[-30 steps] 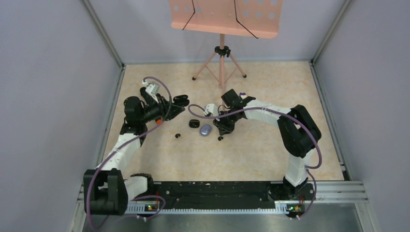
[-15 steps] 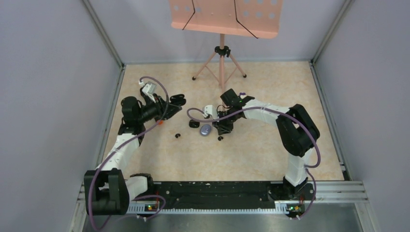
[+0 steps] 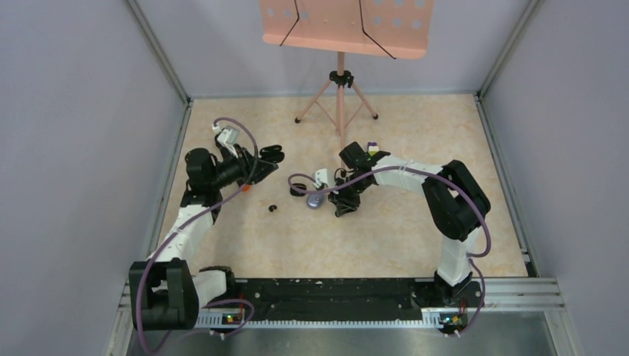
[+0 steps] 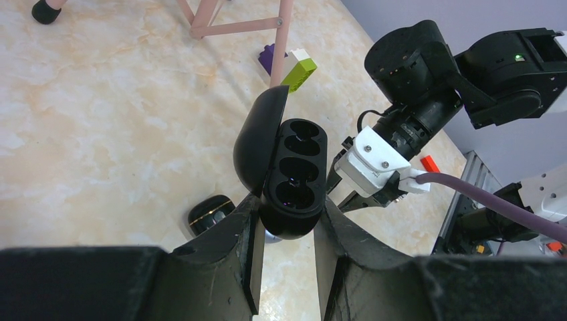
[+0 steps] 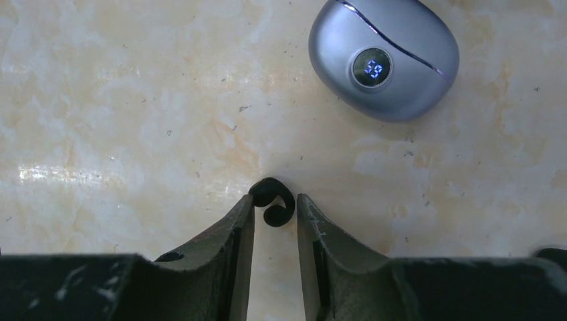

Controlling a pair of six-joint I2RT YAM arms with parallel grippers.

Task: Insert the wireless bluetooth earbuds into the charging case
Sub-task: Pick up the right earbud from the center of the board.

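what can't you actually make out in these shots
- Right wrist view: whether the right gripper pinches the black earbud or only flanks it; contact is unclear.
- Right wrist view: a dark shape at the bottom right corner, cut off by the edge.
- Left wrist view: the second black case, partly hidden behind the left gripper.
- Top view: the loose earbud, too small for detail.

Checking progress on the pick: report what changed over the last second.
The right end effector moved toward the arm bases and now brackets a black earbud. The left end effector still holds the open black case; the grey case stayed put.
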